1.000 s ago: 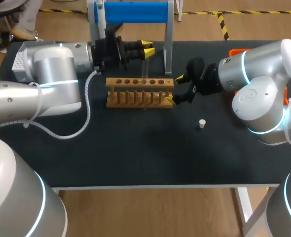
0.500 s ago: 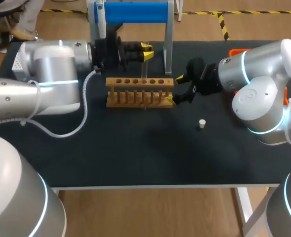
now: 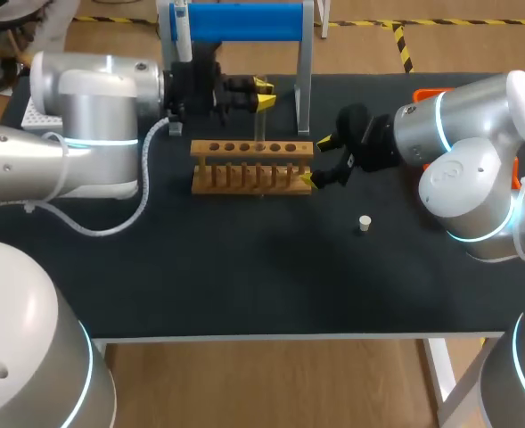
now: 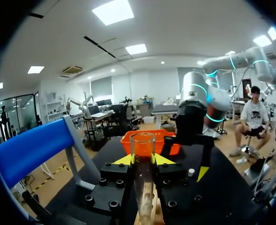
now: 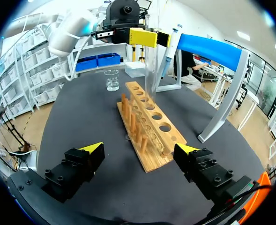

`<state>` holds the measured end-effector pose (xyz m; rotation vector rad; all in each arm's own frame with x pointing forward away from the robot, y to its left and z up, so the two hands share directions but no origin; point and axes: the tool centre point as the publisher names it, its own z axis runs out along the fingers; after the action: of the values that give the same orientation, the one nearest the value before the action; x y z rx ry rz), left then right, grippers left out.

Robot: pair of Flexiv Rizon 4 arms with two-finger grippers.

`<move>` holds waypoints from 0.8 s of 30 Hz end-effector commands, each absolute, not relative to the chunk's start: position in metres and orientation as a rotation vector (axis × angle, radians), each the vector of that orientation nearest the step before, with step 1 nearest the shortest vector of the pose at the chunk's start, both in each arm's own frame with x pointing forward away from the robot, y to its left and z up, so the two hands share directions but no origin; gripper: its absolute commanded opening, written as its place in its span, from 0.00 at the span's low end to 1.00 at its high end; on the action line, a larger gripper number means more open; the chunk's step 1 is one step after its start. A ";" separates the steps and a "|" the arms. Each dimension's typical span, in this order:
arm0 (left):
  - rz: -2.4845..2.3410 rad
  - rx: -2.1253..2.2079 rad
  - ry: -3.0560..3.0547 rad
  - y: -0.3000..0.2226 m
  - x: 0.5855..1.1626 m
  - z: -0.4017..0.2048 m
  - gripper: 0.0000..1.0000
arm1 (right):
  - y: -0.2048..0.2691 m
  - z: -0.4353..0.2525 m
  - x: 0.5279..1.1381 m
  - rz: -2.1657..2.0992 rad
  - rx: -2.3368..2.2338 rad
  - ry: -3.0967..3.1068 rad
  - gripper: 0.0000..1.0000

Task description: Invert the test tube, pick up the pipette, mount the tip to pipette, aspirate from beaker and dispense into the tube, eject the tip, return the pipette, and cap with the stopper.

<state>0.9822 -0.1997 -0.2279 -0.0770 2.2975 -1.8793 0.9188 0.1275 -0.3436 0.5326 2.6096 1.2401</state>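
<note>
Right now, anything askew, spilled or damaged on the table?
Nothing stands out. The clear glass test tube is held vertical in the left gripper over the wooden test tube rack, the small white stopper stands alone on the black table, and no spill shows.

My left arm [image 3: 93, 116] has barely moved its claw over the last second. Its wrist turned, and its claw [image 3: 262, 94], gripping the tube [image 3: 260, 125], stayed above the rack [image 3: 251, 167].
</note>
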 end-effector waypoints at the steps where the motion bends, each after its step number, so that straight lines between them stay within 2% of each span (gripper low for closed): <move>1: -1.878 -0.081 2.303 -0.203 0.985 -0.230 0.00 | 0.127 -0.343 0.919 1.238 0.533 2.612 1.00; 24: -1.890 -0.112 2.289 -0.204 0.988 -0.239 0.00 | 0.127 -0.343 0.919 1.238 0.533 2.612 1.00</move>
<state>0.9860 -0.2027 -0.2378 -0.1110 2.2881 -1.8908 0.9188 0.1275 -0.3436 0.5327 2.6096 1.2401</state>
